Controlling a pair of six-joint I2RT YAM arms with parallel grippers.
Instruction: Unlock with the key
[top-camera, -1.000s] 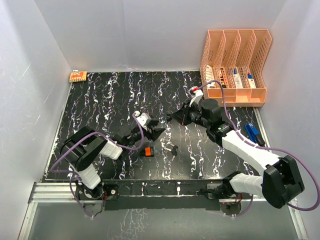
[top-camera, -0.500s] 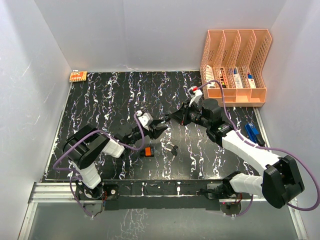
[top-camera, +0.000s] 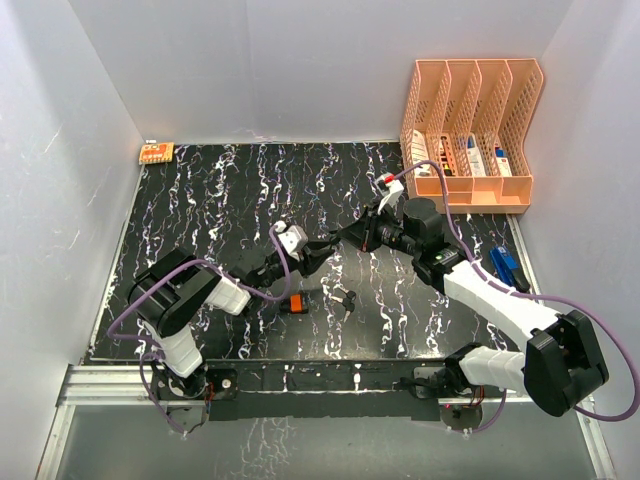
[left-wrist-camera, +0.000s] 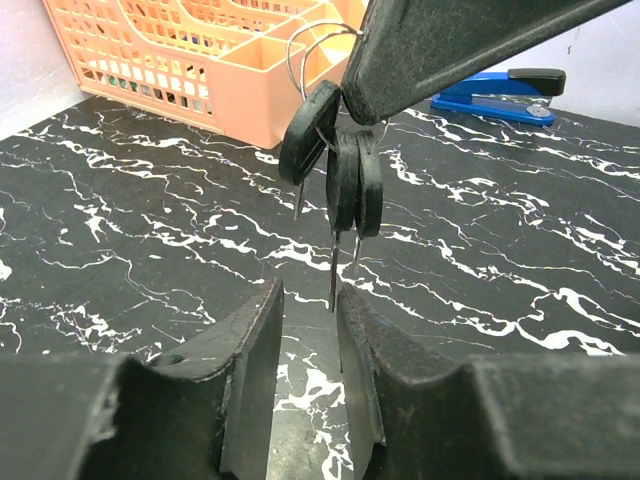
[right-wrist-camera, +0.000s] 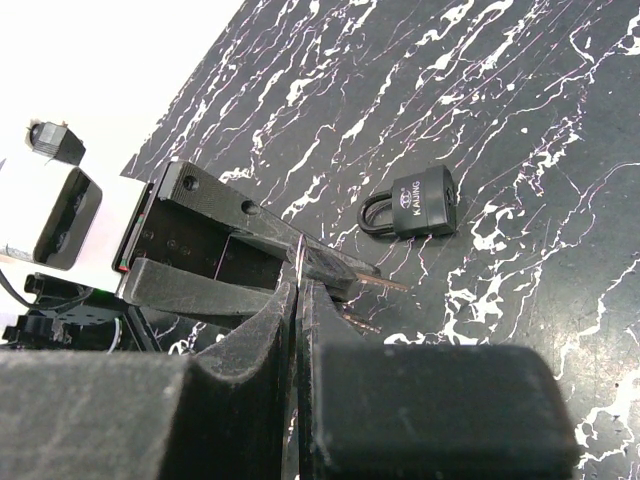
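- The left fingers (left-wrist-camera: 250, 370) have crept further right than a second ago, and now sit just under the right fingers (right-wrist-camera: 245, 340).
- The right fingers are clenched on the wire ring of a bunch of keys (left-wrist-camera: 340, 170), from which three black-headed keys hang.
- The left fingers are released and slightly apart, with one key blade dipping to the mouth of their gap.
- The black padlock (right-wrist-camera: 415, 203) lies flat on the worktop (right-wrist-camera: 500, 100) nearby, with nothing touching it.
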